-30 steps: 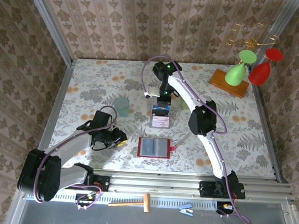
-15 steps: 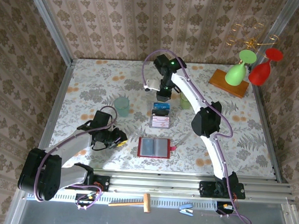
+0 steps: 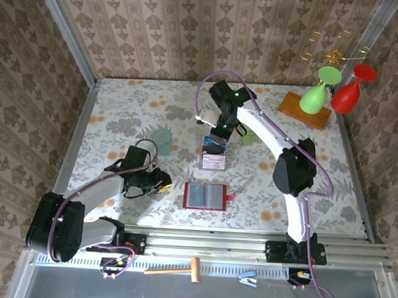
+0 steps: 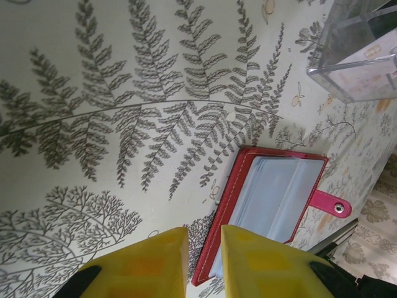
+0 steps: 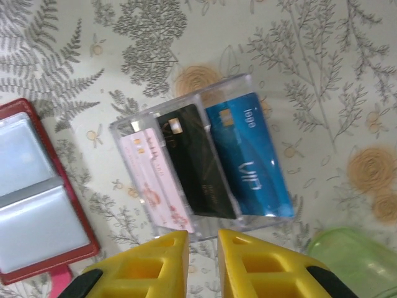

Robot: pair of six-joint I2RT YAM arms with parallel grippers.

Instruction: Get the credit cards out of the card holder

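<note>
Task still under way: three credit cards (image 5: 197,162) are stowed in the clear box (image 5: 180,98), red card holder (image 3: 205,196) is laid open nearby, seemingly emptied; left gripper (image 4: 205,234) and right gripper (image 5: 203,239) slightly parted, empty.

You've got a clear, glossy plastic box (image 5: 139,127) w/ three smooth cards: blue card (image 5: 248,155) shiny, black card (image 5: 195,164) semi-gloss, pink card (image 5: 158,180) matt-ish. Card holder (image 4: 273,192): red leather-look rim w/ stitching, glossy clear plastic sleeves, tab w/ metal snap (image 4: 339,208). Worktop (image 4: 124,93) cover looks matt, printed. Fingers (image 4: 149,261): yellow matt plastic.
</note>
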